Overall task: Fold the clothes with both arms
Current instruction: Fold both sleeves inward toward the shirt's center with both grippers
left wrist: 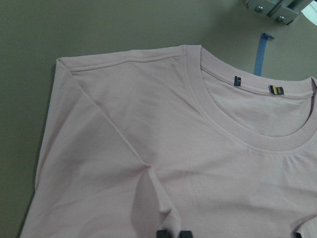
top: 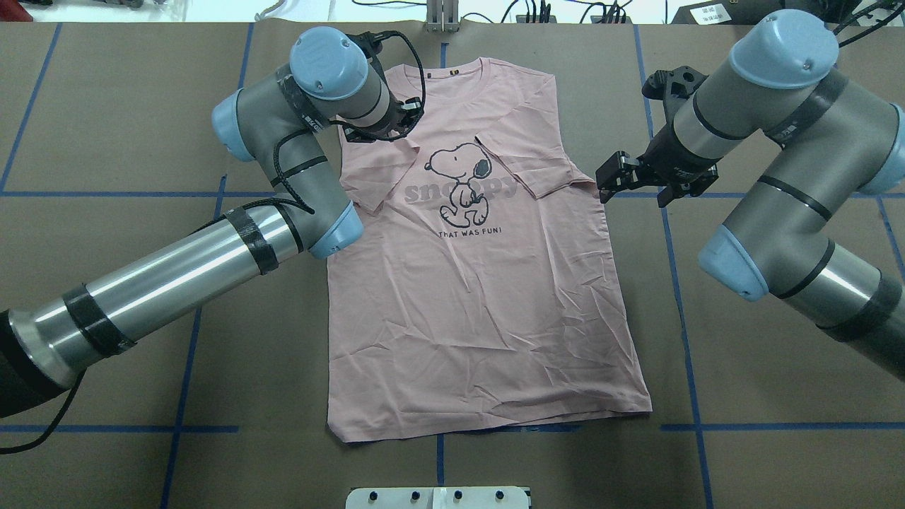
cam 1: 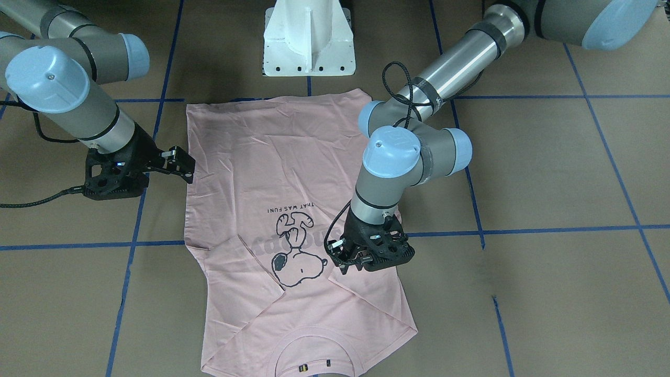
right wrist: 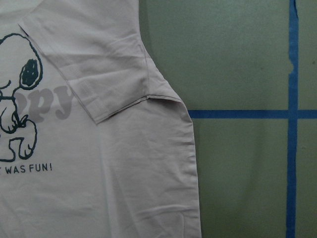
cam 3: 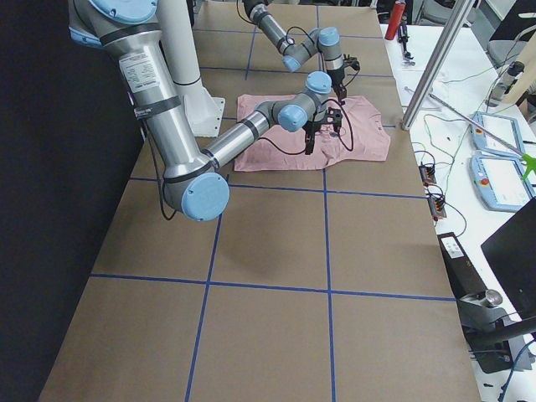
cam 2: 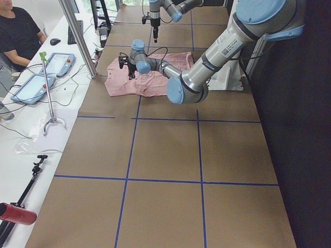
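The pale pink T-shirt (top: 481, 304) lies flat and print up on the brown table (top: 742, 396). Its collar is at the far side from the robot, and both sleeves are turned in over the chest. The left gripper (cam 1: 352, 264) is low over the folded sleeve, beside the dog print. Its dark tips touch the cloth at a small ridge, but I cannot tell whether they pinch it. The right gripper (top: 619, 177) sits at the shirt's opposite edge by the other sleeve, and its fingers are wide open. Blue tape lines (top: 679, 283) cross the table.
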{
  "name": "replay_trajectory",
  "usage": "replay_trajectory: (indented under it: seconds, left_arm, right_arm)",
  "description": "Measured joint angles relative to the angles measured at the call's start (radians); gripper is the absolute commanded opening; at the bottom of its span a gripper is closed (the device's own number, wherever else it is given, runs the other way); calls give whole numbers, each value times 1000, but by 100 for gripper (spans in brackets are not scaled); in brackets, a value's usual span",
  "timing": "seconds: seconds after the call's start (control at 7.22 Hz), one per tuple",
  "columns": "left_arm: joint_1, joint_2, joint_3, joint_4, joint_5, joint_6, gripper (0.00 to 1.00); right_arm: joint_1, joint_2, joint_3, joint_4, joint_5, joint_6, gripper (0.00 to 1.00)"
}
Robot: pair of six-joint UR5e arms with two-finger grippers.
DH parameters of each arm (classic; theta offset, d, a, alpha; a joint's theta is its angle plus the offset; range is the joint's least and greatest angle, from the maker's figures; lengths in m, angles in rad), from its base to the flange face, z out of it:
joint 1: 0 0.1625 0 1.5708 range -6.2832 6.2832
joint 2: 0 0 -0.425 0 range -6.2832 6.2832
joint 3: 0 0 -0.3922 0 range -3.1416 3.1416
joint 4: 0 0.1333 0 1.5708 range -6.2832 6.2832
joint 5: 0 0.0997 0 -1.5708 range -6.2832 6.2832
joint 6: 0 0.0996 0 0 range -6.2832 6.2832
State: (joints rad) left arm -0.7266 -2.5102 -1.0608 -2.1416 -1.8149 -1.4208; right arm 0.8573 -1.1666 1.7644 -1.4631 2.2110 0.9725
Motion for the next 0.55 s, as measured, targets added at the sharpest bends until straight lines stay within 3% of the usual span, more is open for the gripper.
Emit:
replay_trajectory:
  seconds: [0.28, 0.55]
  left_arm:
    - [40, 79, -153, 24, -7, -3, 100]
    - [68, 187, -361, 96, -50, -2, 100]
  right_arm:
    - [-64, -42, 64, 23, -55, 91, 100]
    - [-182, -148, 118, 162, -171, 250, 100]
